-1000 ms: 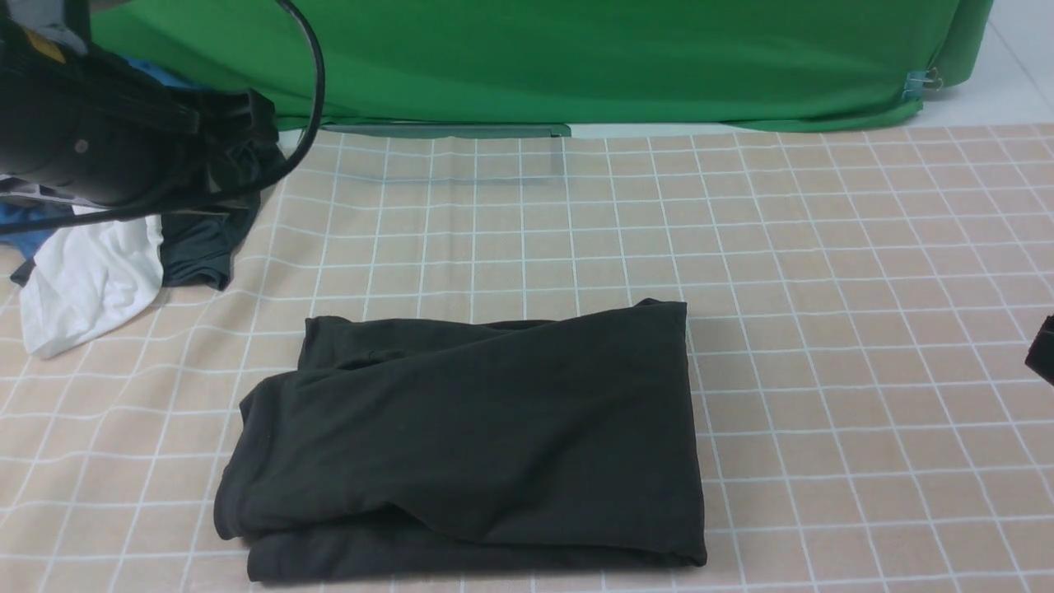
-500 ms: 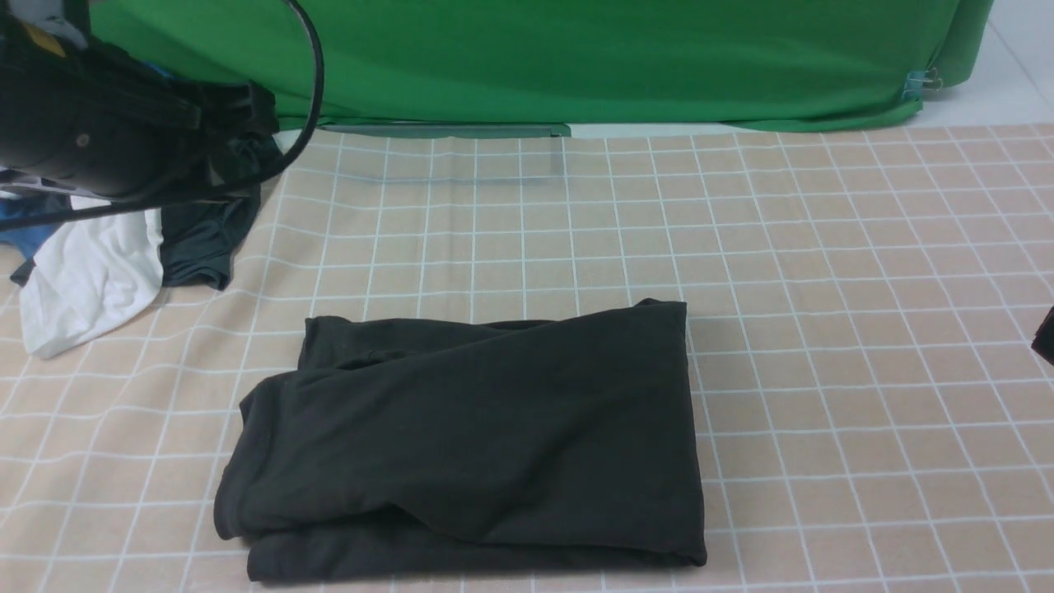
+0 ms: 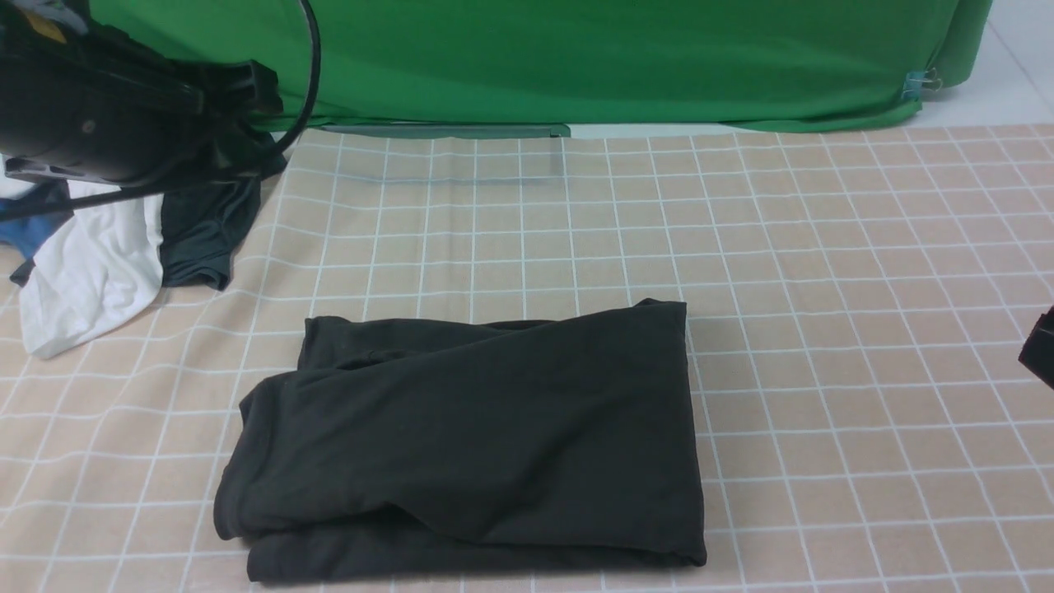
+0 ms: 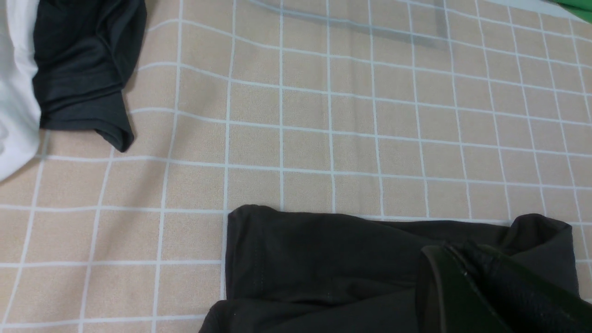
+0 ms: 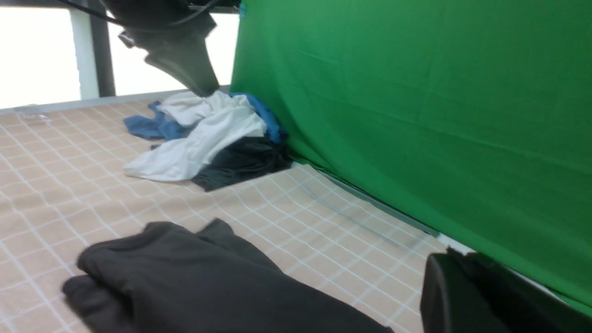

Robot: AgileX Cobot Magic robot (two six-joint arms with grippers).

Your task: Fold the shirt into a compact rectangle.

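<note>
The black shirt (image 3: 469, 436) lies folded into a rough rectangle at the front middle of the checked cloth, with its print and label hidden. It also shows in the left wrist view (image 4: 323, 259) and the right wrist view (image 5: 199, 282). My left gripper (image 3: 251, 91) hangs raised at the far left, over the clothes pile and well clear of the shirt; its fingers (image 4: 455, 252) are pressed together on nothing. My right gripper (image 3: 1039, 354) only peeks in at the right edge, away from the shirt, its fingers (image 5: 451, 259) closed and empty.
A pile at the back left holds a white shirt (image 3: 90, 263), a dark grey-green shirt (image 3: 206, 231) and a blue garment (image 5: 152, 127). A green backdrop (image 3: 576, 58) closes the far side. The beige checked cloth (image 3: 823, 247) covers the table.
My left arm has drifted slightly up and back over the clothes pile. The folded shirt has not moved, and the right gripper has barely shifted.
</note>
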